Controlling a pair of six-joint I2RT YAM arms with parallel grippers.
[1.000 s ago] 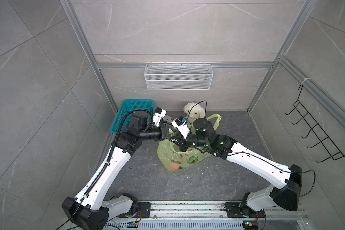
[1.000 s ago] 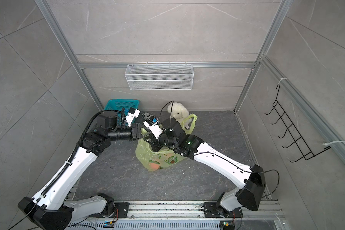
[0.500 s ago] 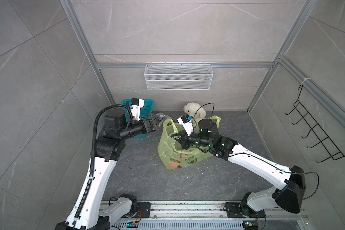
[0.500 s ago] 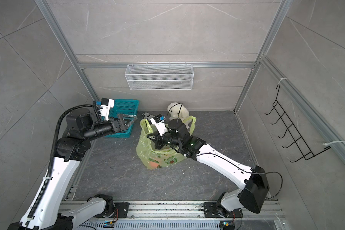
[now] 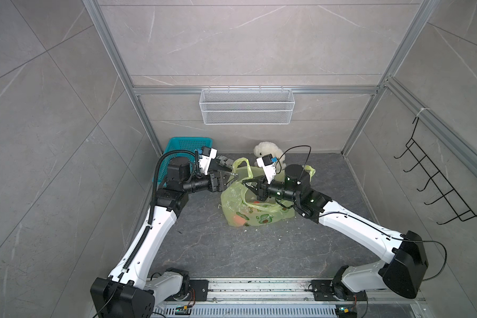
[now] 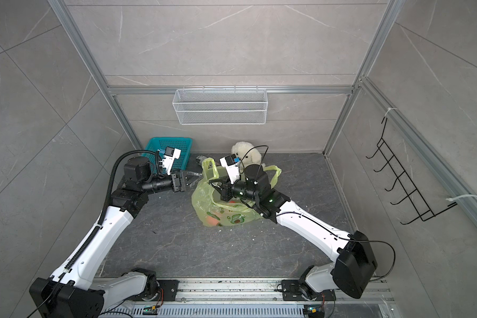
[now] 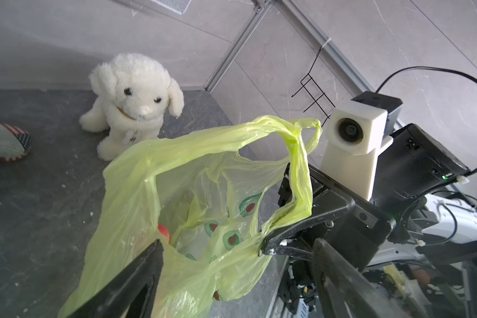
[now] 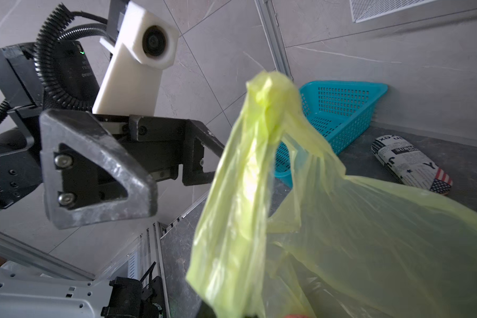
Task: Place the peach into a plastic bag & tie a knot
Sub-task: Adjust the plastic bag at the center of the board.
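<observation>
A: jaws?

B: right jaws clenched on one handle loop of the plastic bag, pinching the strip where it folds. left jaws spread wide and empty, tips just beside the bag's rim. Can't tell if they touch it.

A: where's the peach?

B: inside the bag, an orange blob showing through the film. The bag sits on the counter. The second handle loop lies behind the right wrist. The loops are apart, not yet tied.

A: any text?

B: avocado prints on the bag, lettering beside them too crumpled to read. The glasses case is newsprint-patterned with a stars-and-stripes end. A big "Y" is all I can read.

A: change from half a second ago?

B: the left arm was pulled back over the teal basket, and is now back at the bag. A second ago both jaws were bunched together there. The right grip is unchanged. The plush dog hasn't moved.
</observation>
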